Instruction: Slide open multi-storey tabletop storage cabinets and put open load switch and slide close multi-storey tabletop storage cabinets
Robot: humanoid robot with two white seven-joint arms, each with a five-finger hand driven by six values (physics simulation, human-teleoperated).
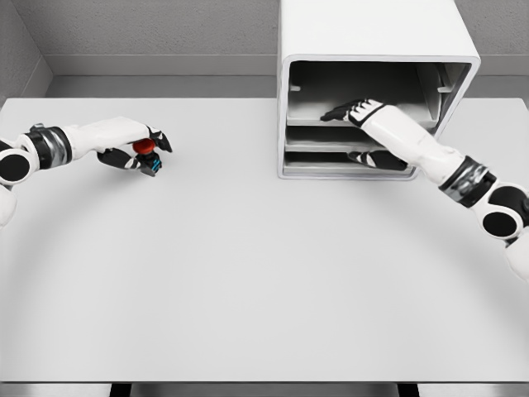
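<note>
A white multi-storey storage cabinet [376, 33] stands at the back right of the table, its front open onto grey shelves. My right hand [347, 112] reaches into the upper compartment, its dark fingers stretched flat over the top shelf and holding nothing. At the far left my left hand [142, 153] is curled around the load switch [149, 155], a small black and blue block with a red knob, just above the table.
The white table [248, 273] spreads wide between the two arms. A grey wall runs behind the cabinet. The table's front edge lies near the bottom of the view.
</note>
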